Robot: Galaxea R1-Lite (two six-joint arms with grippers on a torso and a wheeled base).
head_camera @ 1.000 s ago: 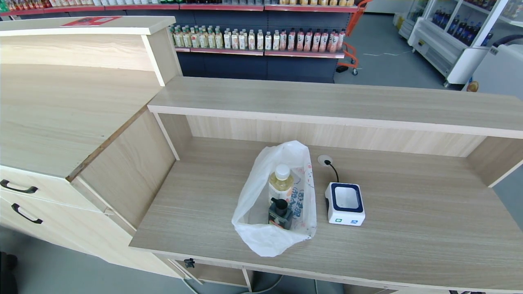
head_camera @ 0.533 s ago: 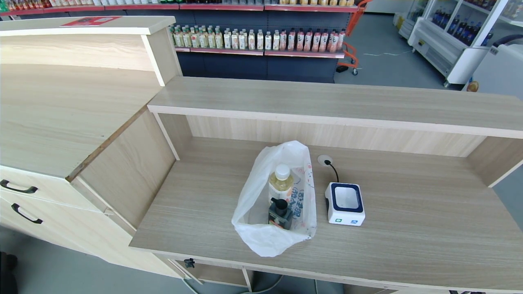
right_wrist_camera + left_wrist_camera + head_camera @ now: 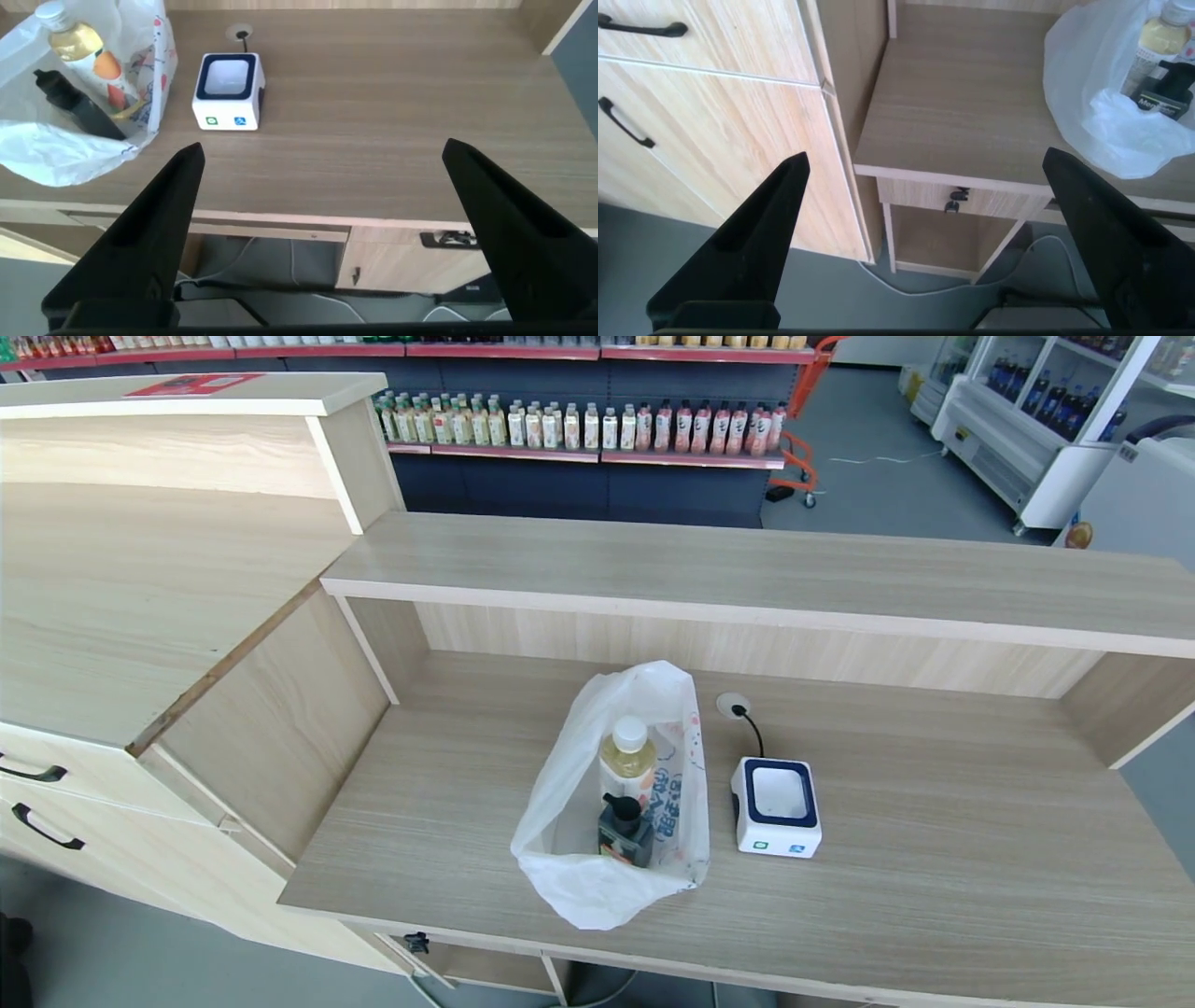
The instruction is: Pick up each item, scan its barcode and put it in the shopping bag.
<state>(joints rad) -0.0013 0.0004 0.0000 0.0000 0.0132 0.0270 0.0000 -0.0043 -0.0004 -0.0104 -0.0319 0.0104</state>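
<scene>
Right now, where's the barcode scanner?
In the head view the scanner sits on the counter, just to the right of the shopping bag, its cable running back to a grommet hole.

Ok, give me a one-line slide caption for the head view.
Checkout counter: shopping bag holding a drink bottle and a dark pump bottle, barcode scanner to its right.
</scene>
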